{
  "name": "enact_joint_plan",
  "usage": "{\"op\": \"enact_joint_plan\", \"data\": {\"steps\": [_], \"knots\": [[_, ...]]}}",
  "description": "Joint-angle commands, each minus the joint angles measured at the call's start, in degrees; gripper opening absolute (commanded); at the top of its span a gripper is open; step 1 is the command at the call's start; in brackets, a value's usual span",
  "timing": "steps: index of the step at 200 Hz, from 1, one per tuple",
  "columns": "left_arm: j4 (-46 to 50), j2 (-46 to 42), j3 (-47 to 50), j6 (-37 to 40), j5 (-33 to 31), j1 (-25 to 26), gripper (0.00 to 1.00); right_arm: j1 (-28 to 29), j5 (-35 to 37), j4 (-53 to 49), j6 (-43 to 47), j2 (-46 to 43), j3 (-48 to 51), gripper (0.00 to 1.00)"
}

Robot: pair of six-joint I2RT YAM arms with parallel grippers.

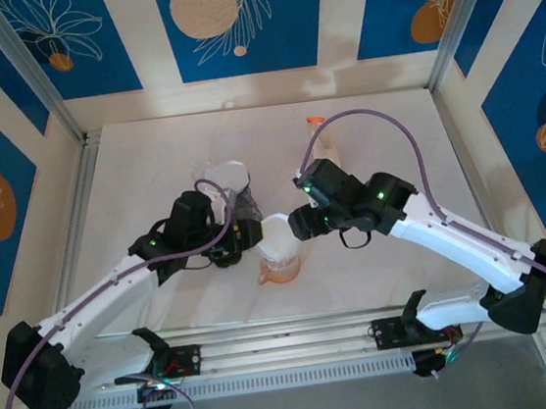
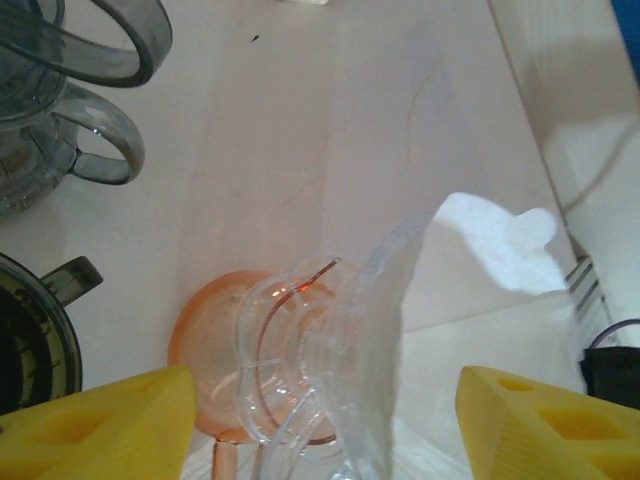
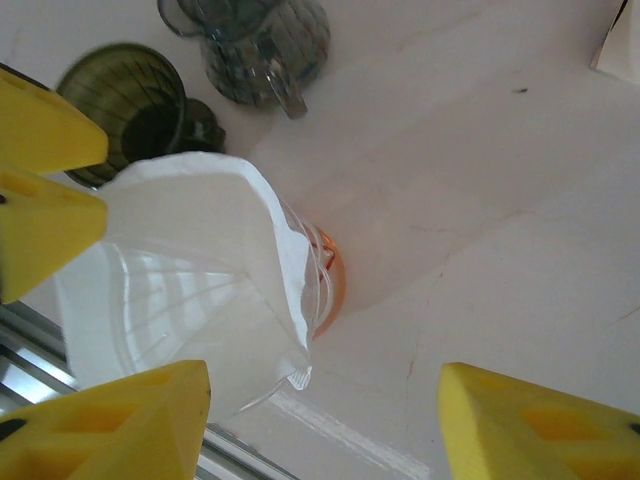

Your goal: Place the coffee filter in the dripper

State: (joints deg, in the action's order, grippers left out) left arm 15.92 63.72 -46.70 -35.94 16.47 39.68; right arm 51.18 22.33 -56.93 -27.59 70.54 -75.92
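The dripper is clear, ribbed plastic over a translucent orange base. The coffee filter in it is plain white. Just behind the dripper and to its left stands a smoky grey glass pitcher, and directly left of the dripper a dark olive-green cup. The table under the dripper is creamy white with faint hairline veins. The left gripper has bright yellow fingers, and the right gripper has the same yellow fingers. Both arms are white with black joints, small green lights and greyish-purple cables. Far behind the dripper, the wall panels are deep blue with white leaf outlines and peach-orange discs, set between cream bands. A small orange cap shows at the back.
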Motion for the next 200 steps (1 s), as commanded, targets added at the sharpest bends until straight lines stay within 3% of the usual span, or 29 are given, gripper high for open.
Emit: {"op": "enact_joint_plan", "data": {"steps": [1, 52, 101, 157, 200], "knots": [[1.66, -2.31, -2.94, -0.21, -0.17, 0.57, 0.73, -0.78, 1.02, -0.45, 0.01, -1.43, -2.2, 0.62], [8.17, -9.76, -0.89, 0.52, -7.42, -0.53, 0.76, -2.32, -0.49, 3.54, -0.25, -7.45, 3.63, 0.61], [11.82, -13.46, 6.79, 1.84, -4.82, -13.08, 0.73, -4.47, -1.37, 3.07, -2.21, -9.62, 8.04, 0.61], [11.99, -8.45, 9.74, 3.12, -7.74, -17.35, 0.6, -6.67, -3.09, 4.07, -5.25, -12.06, 15.01, 0.61], [11.5, -9.88, 10.34, 2.21, -4.11, -16.78, 0.52, -8.19, -2.98, 4.05, -6.24, -13.99, 18.55, 0.6]]}}
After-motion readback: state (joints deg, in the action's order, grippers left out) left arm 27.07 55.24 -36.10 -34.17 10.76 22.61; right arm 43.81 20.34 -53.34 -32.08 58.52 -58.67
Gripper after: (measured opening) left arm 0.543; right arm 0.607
